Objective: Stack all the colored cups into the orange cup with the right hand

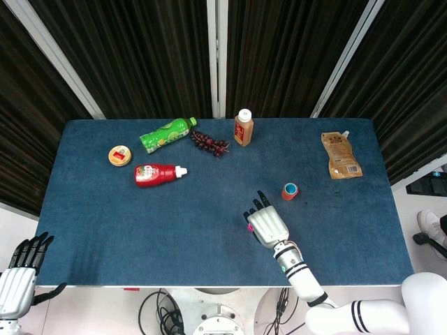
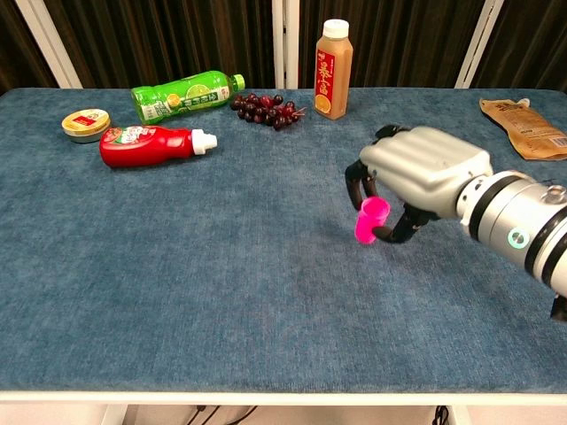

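— One pink cup [image 2: 369,220] was in play: the right hand [image 2: 418,176] had its fingers [image 2: 357,183] and thumb clamped on it, right of centre in the chest view, and the cup was tilted, base off the blue table [image 2: 177,266].

— And the orange cup [image 1: 290,190]?

— It sat right of centre in the head view, just up and to the right of that hand, with a light blue inside. From above, only a sliver of pink showed at the hand's left edge.

— What about the left hand [image 1: 21,272]?

— It was down in the lower-left corner of the head view, off the table edge, fingers apart and holding nothing.

— And the upper left?

— A ketchup bottle [image 2: 152,144] lay there on its side, with a green bottle [image 2: 185,96] and grapes [image 2: 266,110] behind it.
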